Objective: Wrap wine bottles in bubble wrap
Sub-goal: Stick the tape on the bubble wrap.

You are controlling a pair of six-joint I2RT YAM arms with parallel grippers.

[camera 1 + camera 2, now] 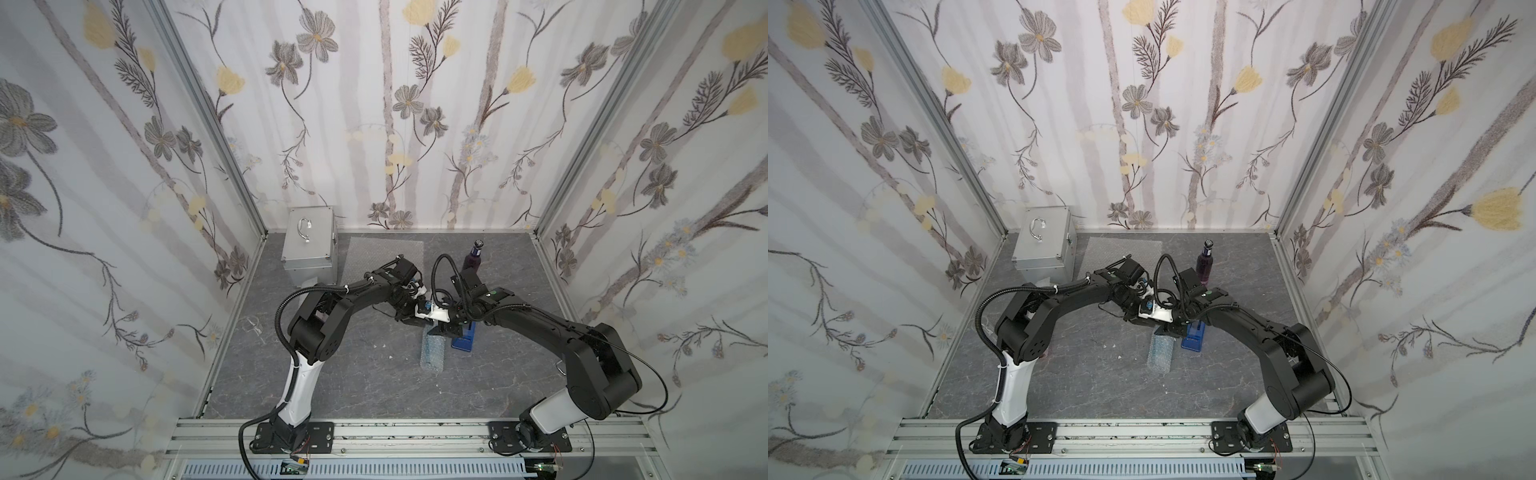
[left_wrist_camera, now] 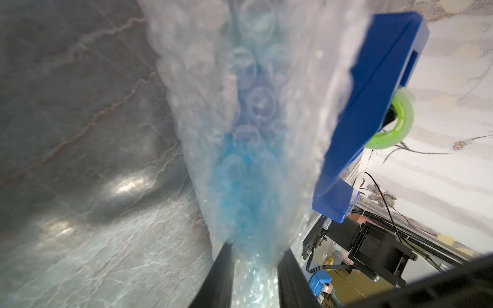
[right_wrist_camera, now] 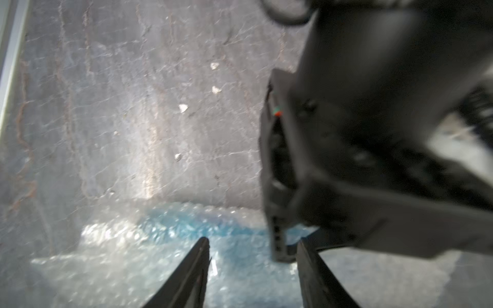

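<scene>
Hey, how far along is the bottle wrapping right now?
Done: the blue bottle lies rolled in bubble wrap. In hand: the left hand pinches that roll; the right hand is open over it. Left: the purple bottle stands bare, a flat sheet unused.

Robot test cell, lab-type, not a lived-in room. A tabletop [image 1: 374, 386] with a grey marble-look surface is enclosed on three sides by flower-printed panels [image 1: 415, 124], held in aluminium corner posts [image 1: 214, 124]. A left arm [image 1: 357, 303] and a right arm [image 1: 540, 328], black and white, are bolted through black base plates [image 1: 324, 434] to an aluminium rail [image 1: 415, 432] along the front edge. A slotted cable duct [image 1: 395, 469], loose cabling and a small bare circuit board [image 1: 295, 460] are seen below that rail. A silver metal case [image 1: 307, 249] is set in a back corner.
</scene>
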